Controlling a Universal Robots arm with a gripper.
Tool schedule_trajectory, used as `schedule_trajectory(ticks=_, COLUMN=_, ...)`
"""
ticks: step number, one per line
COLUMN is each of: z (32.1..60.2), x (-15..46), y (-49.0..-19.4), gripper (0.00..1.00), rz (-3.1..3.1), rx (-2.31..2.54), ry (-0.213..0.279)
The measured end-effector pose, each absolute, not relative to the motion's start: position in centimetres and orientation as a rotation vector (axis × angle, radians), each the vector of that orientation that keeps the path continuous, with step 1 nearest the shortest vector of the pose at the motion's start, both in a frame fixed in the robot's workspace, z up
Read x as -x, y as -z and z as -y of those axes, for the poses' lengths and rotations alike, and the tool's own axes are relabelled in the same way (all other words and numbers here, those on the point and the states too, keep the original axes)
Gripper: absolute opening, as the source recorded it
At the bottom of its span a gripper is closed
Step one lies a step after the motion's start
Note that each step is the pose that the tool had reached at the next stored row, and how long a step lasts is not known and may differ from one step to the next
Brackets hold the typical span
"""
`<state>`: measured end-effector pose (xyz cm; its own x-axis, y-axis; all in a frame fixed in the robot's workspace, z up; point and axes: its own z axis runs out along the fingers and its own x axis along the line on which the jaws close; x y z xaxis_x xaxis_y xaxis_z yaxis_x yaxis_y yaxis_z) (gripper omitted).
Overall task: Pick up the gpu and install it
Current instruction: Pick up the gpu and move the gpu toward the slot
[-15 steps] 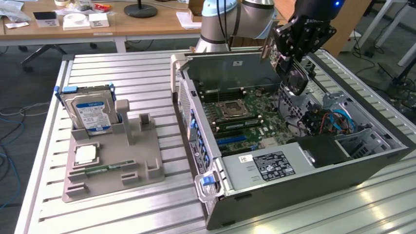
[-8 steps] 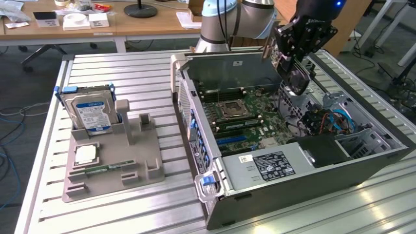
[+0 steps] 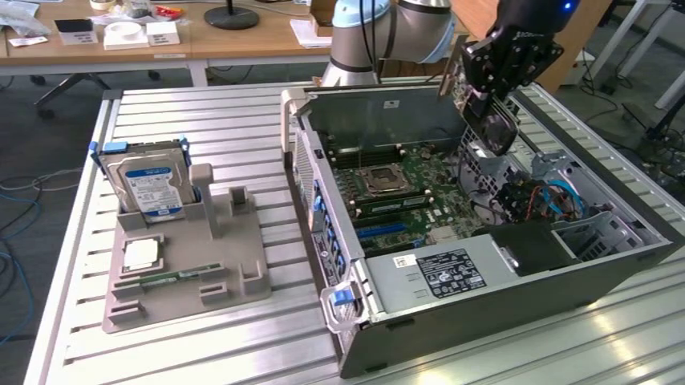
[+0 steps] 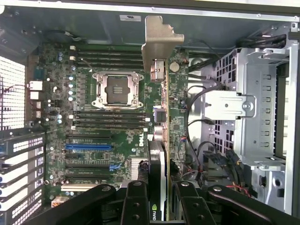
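My gripper (image 3: 498, 88) hangs above the far right part of the open computer case (image 3: 482, 297), shut on the gpu (image 3: 492, 128), which points down into the case. In the wrist view the gpu (image 4: 159, 140) shows edge-on between the black fingers (image 4: 136, 201), with its silver end bracket (image 4: 159, 42) at the far end. Under it lies the green motherboard (image 4: 108, 117) with a blue expansion slot (image 4: 88, 146) and black slots beside it. The card is held above the board, apart from the slots.
A metal drive cage (image 4: 262, 108) and loose cables (image 4: 201, 140) stand close beside the card. On the exterior view's left, a grey parts holder (image 3: 204, 273) carries a blue-labelled hard drive (image 3: 150, 184), a processor chip (image 3: 143, 255) and a memory stick (image 3: 172, 278).
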<state>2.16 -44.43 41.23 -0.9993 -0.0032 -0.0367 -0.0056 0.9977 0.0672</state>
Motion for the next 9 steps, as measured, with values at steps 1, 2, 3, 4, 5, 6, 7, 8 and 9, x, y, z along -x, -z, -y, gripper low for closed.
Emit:
schedule_trajectory(ticks=1, z=44.4, x=-2.4, y=-41.2, gripper=0.27, rz=-3.103, rx=0.007, ry=-0.105)
schedule_trajectory(ticks=2, z=44.4, x=-2.5, y=-41.2, gripper=0.27, rz=-3.103, rx=0.007, ry=-0.105)
schedule_trajectory(ticks=3, z=44.4, x=-2.7, y=-41.2, gripper=0.27, rz=-3.103, rx=0.007, ry=-0.105)
schedule_trajectory(ticks=4, z=44.4, x=-2.9, y=-41.2, gripper=0.27, rz=-3.103, rx=0.007, ry=-0.105)
schedule_trajectory(ticks=5, z=44.4, x=-3.1, y=-41.2, gripper=0.27, rz=-3.103, rx=0.007, ry=-0.105)
schedule_trajectory(ticks=6, z=44.4, x=-3.2, y=-41.2, gripper=0.27, rz=-3.103, rx=0.007, ry=-0.105)
schedule_trajectory(ticks=7, z=44.4, x=-3.4, y=-41.2, gripper=0.27, rz=-3.103, rx=0.007, ry=-0.105)
schedule_trajectory(ticks=8, z=44.4, x=-3.5, y=-41.2, gripper=0.27, rz=-3.103, rx=0.007, ry=-0.105)
schedule_trajectory(ticks=9, z=44.4, x=-3.7, y=-41.2, gripper=0.27, rz=-3.103, rx=0.007, ry=-0.105)
